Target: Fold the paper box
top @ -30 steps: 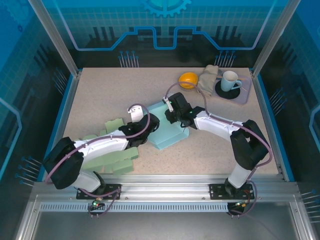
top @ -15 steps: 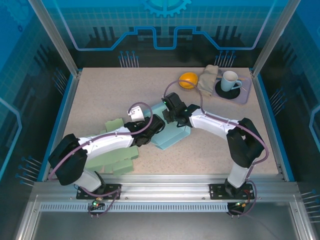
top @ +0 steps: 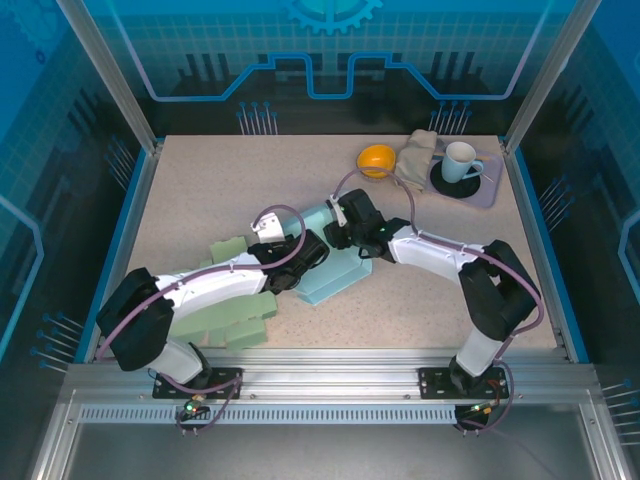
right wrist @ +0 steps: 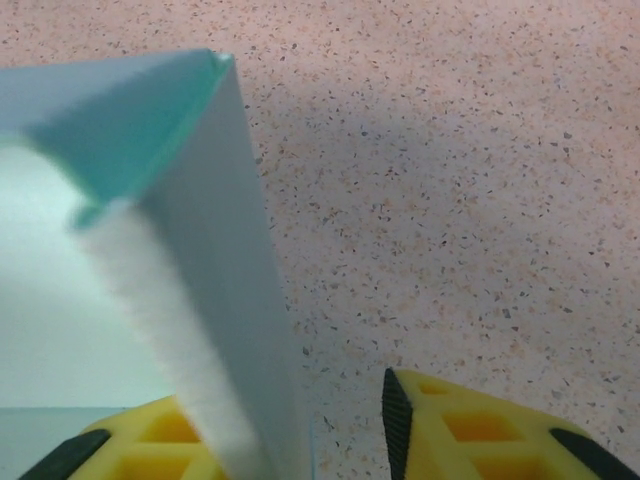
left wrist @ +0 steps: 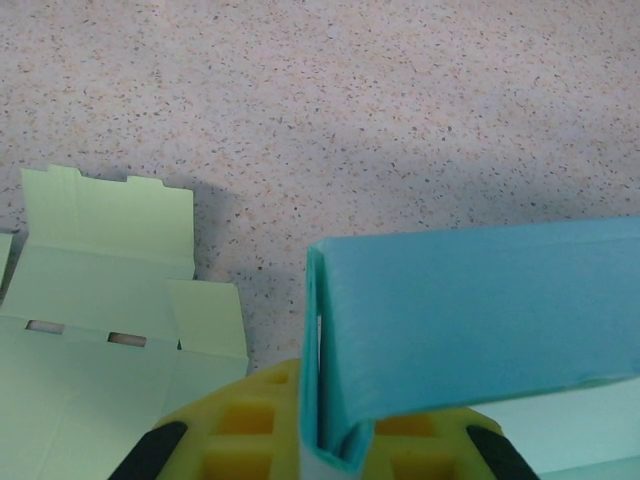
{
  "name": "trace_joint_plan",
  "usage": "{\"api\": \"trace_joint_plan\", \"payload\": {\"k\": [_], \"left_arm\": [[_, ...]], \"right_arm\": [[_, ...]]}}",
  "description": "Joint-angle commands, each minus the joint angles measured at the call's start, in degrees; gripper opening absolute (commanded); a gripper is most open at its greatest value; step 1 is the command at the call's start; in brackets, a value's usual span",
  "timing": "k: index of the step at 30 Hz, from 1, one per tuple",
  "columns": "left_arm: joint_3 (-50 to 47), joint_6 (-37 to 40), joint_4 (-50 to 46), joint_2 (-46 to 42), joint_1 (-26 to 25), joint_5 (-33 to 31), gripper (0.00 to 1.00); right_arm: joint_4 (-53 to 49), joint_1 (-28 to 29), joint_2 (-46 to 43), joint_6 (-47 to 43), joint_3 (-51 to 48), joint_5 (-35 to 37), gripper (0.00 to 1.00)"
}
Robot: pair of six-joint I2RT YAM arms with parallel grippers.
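the paper box [top: 335,268] was seen near the middle of the bench [top: 200,190], partly put up and not finished. in the left wrist view one long wall of the paper box [left wrist: 480,310] was found doubled over on itself and stood upright, its folded end turned toward the camera. in the right wrist view a raised corner of the paper box [right wrist: 210,250] was shown, with a second wall running down from it and the flat floor of the box at the left. it was judged that about half the work had been done: walls had been raised, but they were being kept up by the hands. the locking of the flaps and the forming of the other sides were judged to be left. whether any flap had been tucked home could not be told.

the left hand [top: 312,250] was placed at the box's near-left side. its fingers [left wrist: 245,420] appeared to be closed on the doubled wall, one on each face, with no gap visible.

the right hand [top: 345,235] was placed at the far side of the box, across from the left hand. its jaws were seen parted. the wall passed between them close to one finger, while bare bench showed between the wall and the other finger [right wrist: 460,430], so nothing was judged to be pinched there.

a stack of flat pale green blanks [top: 225,300] was left untouched beside the left arm.
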Motion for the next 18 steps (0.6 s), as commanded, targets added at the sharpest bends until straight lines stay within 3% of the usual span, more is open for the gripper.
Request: {"api": "trace_joint_plan", "payload": {"k": [1, 12, 18], "left_arm": [[1.6, -2.0, -1.9, 0.3, 0.3, -2.9, 0.0], [1.5, -0.7, -1.2, 1.1, 0.4, -2.9, 0.0], [-0.6, 7.7, 7.1, 0.5, 0.7, -2.9, 0.0]], "right_arm": [[0.0, -1.4, -1.9, -0.6, -0.5, -1.6, 0.41], [1.6, -1.5, -6.1, -1.6, -1.0, -9.7, 0.51], [-4.5, -2.2, -12.8, -2.0, -2.3, -8.2, 0.53]]}}
